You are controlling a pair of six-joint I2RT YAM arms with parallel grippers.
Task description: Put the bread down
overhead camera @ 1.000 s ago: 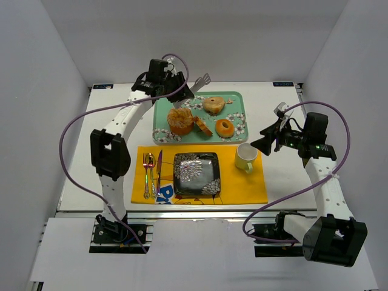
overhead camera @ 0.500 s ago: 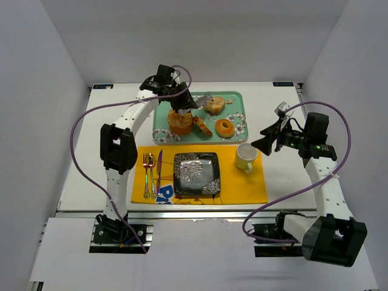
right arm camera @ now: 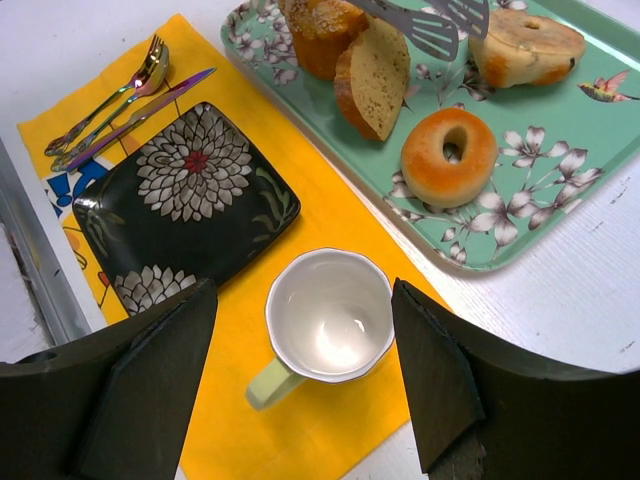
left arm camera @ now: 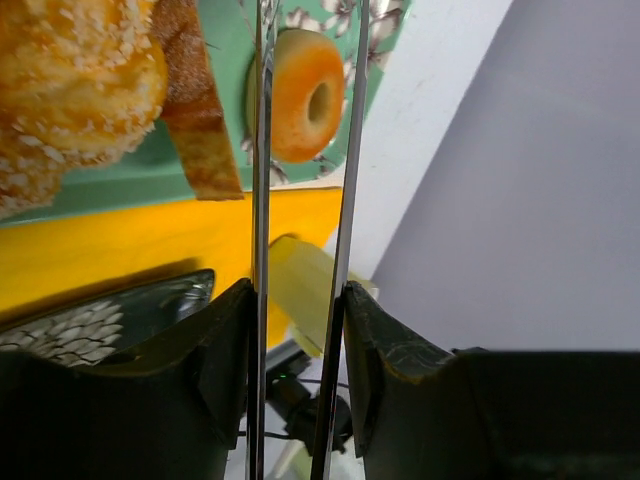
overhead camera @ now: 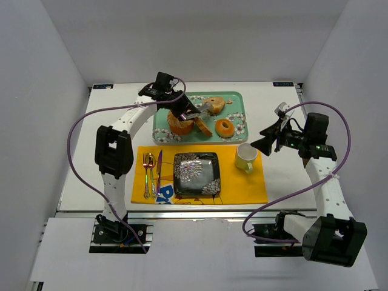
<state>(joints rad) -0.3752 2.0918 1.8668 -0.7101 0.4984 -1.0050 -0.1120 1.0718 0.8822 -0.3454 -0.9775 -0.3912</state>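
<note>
**Left fingers** (right arm camera: 303, 301): I read them as partly open. They hold tongs, two thin slotted blades with a narrow gap between them and nothing clamped in it. The blades sit low over the green tray (overhead camera: 237, 138), tips at the left edge of the bread (right arm camera: 528, 42). I cannot tell whether they touch it.

**Bread:** it lies flat on the tray, at the far side, right of centre.

**Also on the tray:**
- the ridged ring pastry (overhead camera: 179, 123), at the left
- a cut slice (right arm camera: 375, 75), just beside the pastry
- the orange donut (right arm camera: 449, 155), toward the near right

**Right fingers** (overhead camera: 262, 141): they are spread wide and empty. I see them held above the white surface (overhead camera: 285, 176), just right of the cup (right arm camera: 330, 315).

**Place setting:** the cup stands at the right end of the yellow placemat (overhead camera: 242, 188). The black flowered plate (overhead camera: 196, 173) is at its middle. The cutlery (overhead camera: 150, 173) is at its left end.
</note>
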